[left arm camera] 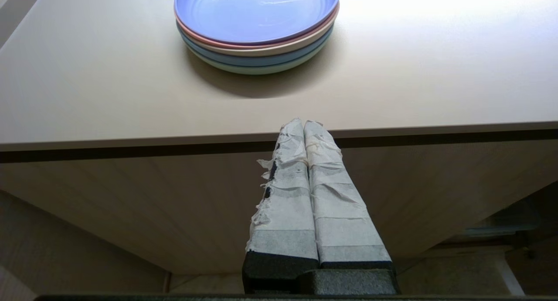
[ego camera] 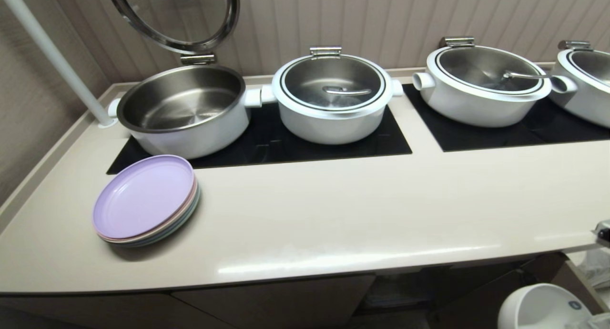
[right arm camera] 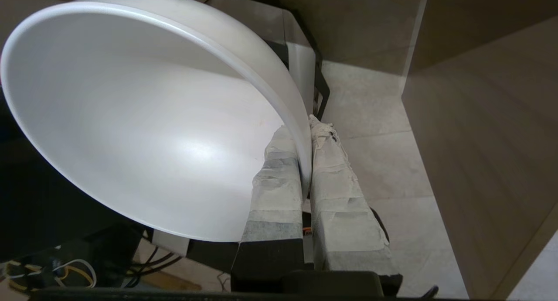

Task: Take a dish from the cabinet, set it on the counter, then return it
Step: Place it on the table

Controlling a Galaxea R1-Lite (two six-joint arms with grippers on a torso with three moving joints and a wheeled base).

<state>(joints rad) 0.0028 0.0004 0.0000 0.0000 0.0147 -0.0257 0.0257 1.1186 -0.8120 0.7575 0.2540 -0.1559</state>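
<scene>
The bowl (right arm camera: 144, 118) is off the shelf and in the air, pinched by its rim in your right tool (right arm camera: 305, 135): one taped finger (right arm camera: 279, 179) inside the wall, the other outside, jaws clamped on the thin edge with no gap. In the head view the bowl (ego camera: 543, 306) shows low at the right corner, below the front edge of the desk (ego camera: 333, 214) and in front of the open cabinet (ego camera: 429, 291), tilted with its mouth partly toward the camera and a small blue-grey mark near the rim. So you're in the carry step: out of the cabinet, not yet on the desk. Next move, as I read it: lift clear of the rounded front lip, bring the bowl in over the bare beige stretch in front of the black cooktop panel (ego camera: 476, 138), level it so the foot faces down, lower until it sits, then let go. Watch the lip on the way up; a rim pinch lets the bowl swing, and glazed ceramic can slip. Keep well right of the stack of plates (ego camera: 145, 200) and short of the white pots (ego camera: 333, 100) at the back. Your left tool (left arm camera: 303, 124) is idle, its taped fingers pressed together on nothing, pointing at the desk's front edge just below the plates.
</scene>
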